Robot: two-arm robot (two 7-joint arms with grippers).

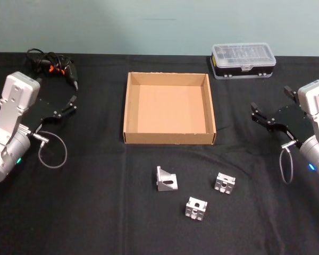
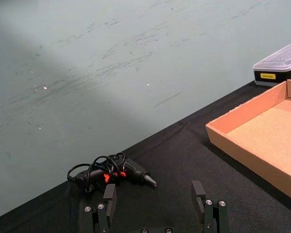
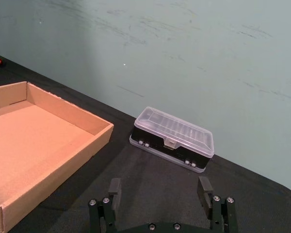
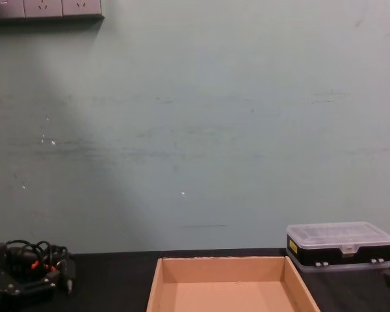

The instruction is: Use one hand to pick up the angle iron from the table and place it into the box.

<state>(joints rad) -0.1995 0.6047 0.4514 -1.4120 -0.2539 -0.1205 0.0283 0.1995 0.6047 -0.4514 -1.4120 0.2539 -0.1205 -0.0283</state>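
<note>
Black table [image 1: 95, 223], pale green wall behind. Chest view cuts off the front of the box [image 1: 170, 139]. Three angle irons [image 1: 166, 179] lie toward the table's front edge, just in front of the box. They're well apart from left gripper [image 1: 73, 103] and right gripper [image 1: 254, 113], both wide open near the side edges.

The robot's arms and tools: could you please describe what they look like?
The left arm and right arm are boxy and pale grey, each with a small bluish light. The left tool and right tool are black, two-fingered, with silver screws. A thin grey cable loop hangs beside each wrist.
</note>
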